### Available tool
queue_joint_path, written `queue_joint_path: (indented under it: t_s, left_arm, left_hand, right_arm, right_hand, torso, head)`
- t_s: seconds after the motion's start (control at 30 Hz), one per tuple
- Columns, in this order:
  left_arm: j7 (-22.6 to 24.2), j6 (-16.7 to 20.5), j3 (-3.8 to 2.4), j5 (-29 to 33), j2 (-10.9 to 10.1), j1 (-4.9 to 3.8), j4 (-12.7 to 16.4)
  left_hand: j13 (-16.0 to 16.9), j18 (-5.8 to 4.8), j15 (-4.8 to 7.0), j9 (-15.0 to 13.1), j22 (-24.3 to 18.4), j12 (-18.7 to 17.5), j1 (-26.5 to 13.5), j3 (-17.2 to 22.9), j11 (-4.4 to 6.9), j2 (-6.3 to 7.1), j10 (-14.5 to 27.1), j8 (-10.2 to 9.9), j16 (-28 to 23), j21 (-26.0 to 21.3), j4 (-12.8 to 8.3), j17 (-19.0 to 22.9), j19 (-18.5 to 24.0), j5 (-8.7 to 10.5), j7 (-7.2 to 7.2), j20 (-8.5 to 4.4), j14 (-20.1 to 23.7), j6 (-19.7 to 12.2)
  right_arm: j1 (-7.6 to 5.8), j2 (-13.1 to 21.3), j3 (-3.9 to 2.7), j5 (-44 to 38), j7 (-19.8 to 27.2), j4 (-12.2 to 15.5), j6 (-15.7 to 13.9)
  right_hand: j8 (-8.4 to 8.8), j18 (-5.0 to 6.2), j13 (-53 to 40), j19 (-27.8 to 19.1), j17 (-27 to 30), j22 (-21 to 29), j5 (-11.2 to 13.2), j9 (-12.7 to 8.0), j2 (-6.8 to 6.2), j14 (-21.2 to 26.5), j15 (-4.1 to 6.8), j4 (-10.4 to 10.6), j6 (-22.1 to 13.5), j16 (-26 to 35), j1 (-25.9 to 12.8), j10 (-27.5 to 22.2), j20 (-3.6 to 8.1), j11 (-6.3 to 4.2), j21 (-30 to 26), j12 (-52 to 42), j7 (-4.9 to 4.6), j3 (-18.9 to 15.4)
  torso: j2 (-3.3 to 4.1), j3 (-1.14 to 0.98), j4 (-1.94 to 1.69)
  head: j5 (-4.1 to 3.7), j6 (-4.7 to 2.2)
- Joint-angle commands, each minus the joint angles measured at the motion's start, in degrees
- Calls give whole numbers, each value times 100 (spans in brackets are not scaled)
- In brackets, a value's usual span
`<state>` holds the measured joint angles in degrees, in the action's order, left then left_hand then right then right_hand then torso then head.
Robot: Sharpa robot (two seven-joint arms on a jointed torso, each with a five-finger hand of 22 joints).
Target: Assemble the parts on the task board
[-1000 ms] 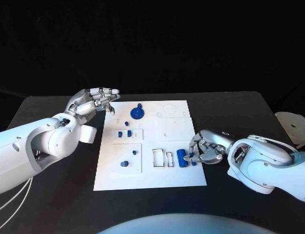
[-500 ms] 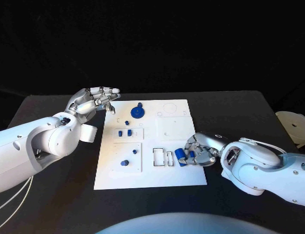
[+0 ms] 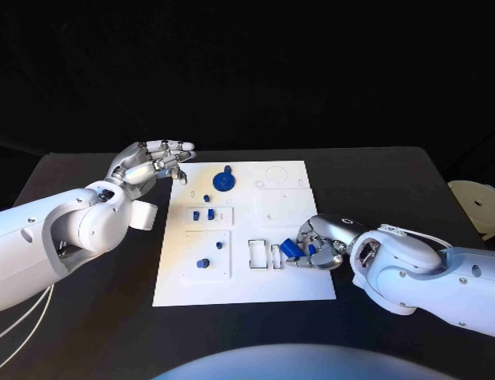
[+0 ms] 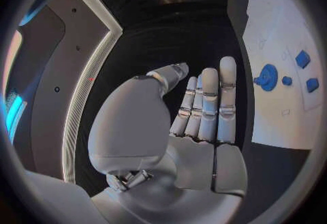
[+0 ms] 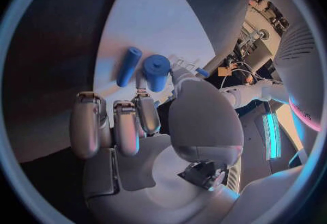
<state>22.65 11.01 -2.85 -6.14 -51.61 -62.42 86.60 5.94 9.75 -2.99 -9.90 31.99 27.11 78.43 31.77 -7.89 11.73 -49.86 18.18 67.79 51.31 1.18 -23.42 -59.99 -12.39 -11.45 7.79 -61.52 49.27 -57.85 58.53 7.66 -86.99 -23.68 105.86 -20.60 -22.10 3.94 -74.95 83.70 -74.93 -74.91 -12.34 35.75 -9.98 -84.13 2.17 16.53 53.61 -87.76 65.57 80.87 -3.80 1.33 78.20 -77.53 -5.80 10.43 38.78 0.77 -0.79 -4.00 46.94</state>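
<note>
Black table [image 3: 87, 261] carries the white task board [image 3: 247, 273] in its middle. Left hand [image 3: 154, 161] hovers off the board's far-left corner, fingers [image 4: 207, 104] straight, side by side, holding nothing. Right hand [image 3: 319, 244] sits at the board's near-right part — fingers pinch a short blue cylinder [image 5: 156, 71], w/ a slimmer blue peg [image 5: 127, 66] lying just beside it. Board recesses hold blue parts: round disc w/ knob [image 3: 222, 184] at far end, two small blocks [image 3: 202, 215] mid-board, a small piece [image 3: 203, 264] in the near-left recess.
</note>
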Motion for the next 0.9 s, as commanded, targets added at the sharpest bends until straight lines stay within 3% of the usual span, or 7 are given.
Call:
queue_joint_path:
  t_s: [0.03, 0.07, 0.17, 0.3, 0.5, 0.7, 0.9]
  left_arm:
    - [15, -100, -3, -14, 1, -1, 18]
    - [14, -100, -3, -14, 0, -1, 18]
    - [13, -100, -3, -14, -3, -1, 18]
    - [10, -103, -2, -14, -3, 0, 13]
    - [7, -105, -1, -14, 2, 1, 7]
    - [4, -111, 0, -14, 14, 2, 5]
    - [2, -114, 0, -14, 18, 2, 4]
  left_hand:
    - [5, 83, -6, -5, -5, 20, -6, -34, 3, -53, 26, 30, 33, -18, 13, 9, 17, -17, 5, 14, 46, -32]
    - [5, 83, -6, -5, -5, 20, -6, -34, 3, -53, 26, 30, 33, -18, 13, 9, 17, -17, 5, 14, 46, -32]
    - [5, 83, -6, -5, -5, 20, -6, -34, 3, -53, 26, 30, 33, -18, 13, 9, 17, -17, 5, 14, 46, -32]
    - [5, 83, -6, -5, -5, 20, -6, -34, 3, -53, 26, 30, 33, -18, 13, 9, 17, -17, 5, 14, 46, -32]
    - [6, 83, -7, -6, -7, 26, -8, -37, 2, -54, 37, 34, 36, -20, 12, 10, 17, -18, 4, 15, 49, -34]
    - [6, 84, -8, -6, -7, 27, -9, -40, 0, -53, 49, 37, 37, -21, 12, 11, 18, -18, 3, 15, 51, -35]
    - [6, 84, -8, -6, -7, 27, -9, -40, 0, -53, 49, 37, 37, -21, 12, 11, 18, -18, 3, 15, 51, -35]
  right_arm:
    - [69, -34, 38, -87, -136, -14, -12]
    - [75, -36, 38, -64, -122, -3, -125]
    - [84, -29, 38, 8, -80, 30, -399]
    - [87, 32, 31, 204, 32, 142, -885]
    - [13, 97, 12, 479, 163, 346, -1230]
    - [-54, 38, 6, 650, 203, 425, -1196]
    - [-75, -137, 4, 832, 199, 368, -761]
  right_hand:
    - [7, -111, -75, 56, -705, -789, -55, -3, 100, -433, 51, -4, 22, -32, 107, 35, 23, -28, -2, -48, 38, -19]
    - [7, -111, -75, 56, -705, -789, -55, -3, 100, -433, 51, -4, 22, -32, 107, 35, 23, -28, -2, -48, 38, -19]
    - [-90, -129, -273, 101, -785, -845, -59, 52, 290, -450, 101, -32, 202, -53, 360, 176, 57, -94, 79, -210, 117, 100]
    - [-143, -136, -324, 121, -816, -871, -26, 91, 397, -456, 145, -30, 295, -60, 508, 218, 96, -146, 112, -244, 175, 203]
    - [-183, -143, -347, 137, -840, -892, -134, 130, 468, -461, 187, -18, 359, -66, 596, 248, 137, -193, 136, -253, 224, 304]
    - [-185, -141, -341, 133, -839, -888, -131, 134, 474, -460, 191, -8, 364, -65, 589, 247, 142, -196, 128, -245, 225, 312]
    - [-195, -136, -338, 121, -825, -878, -6, 160, 515, -457, 196, 23, 396, -61, 373, 249, 157, -196, 97, -222, 223, 284]
  torso:
    - [-3, 0, -2]
    - [-4, 0, -1]
    - [-4, 0, 5]
    - [-11, 1, 7]
    - [-9, 4, 3]
    - [-5, 3, -7]
    - [-3, 4, 2]
  head:
    - [1, 5]
    - [1, 6]
    - [1, -2]
    - [4, -10]
    - [-3, -22]
    - [-11, -33]
    - [4, -20]
